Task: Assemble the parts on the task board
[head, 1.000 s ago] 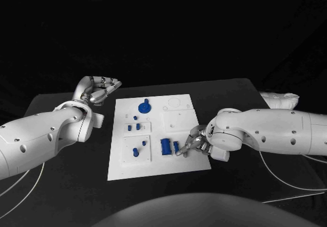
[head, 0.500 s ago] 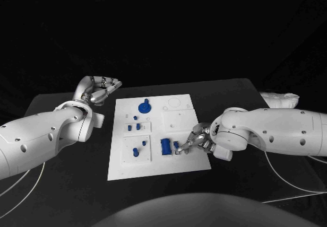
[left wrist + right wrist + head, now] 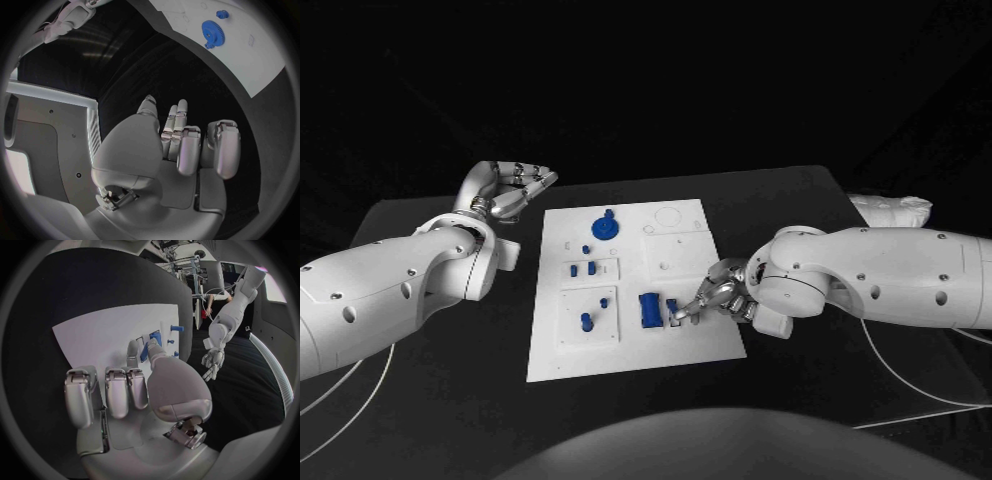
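The task board [image 3: 632, 290] lies in the middle of the black table [image 3: 790, 200], and since a second ago the right hand [image 3: 708, 300] has shifted slightly away from the board's centre, while the left hand [image 3: 509, 185] stays off the board's far left corner, fingers loosely apart and holding nothing. The right hand's fingertips [image 3: 682, 316] are now at a small blue part [image 3: 674, 308] just beside the larger blue block [image 3: 651, 309] on the board's near right area.
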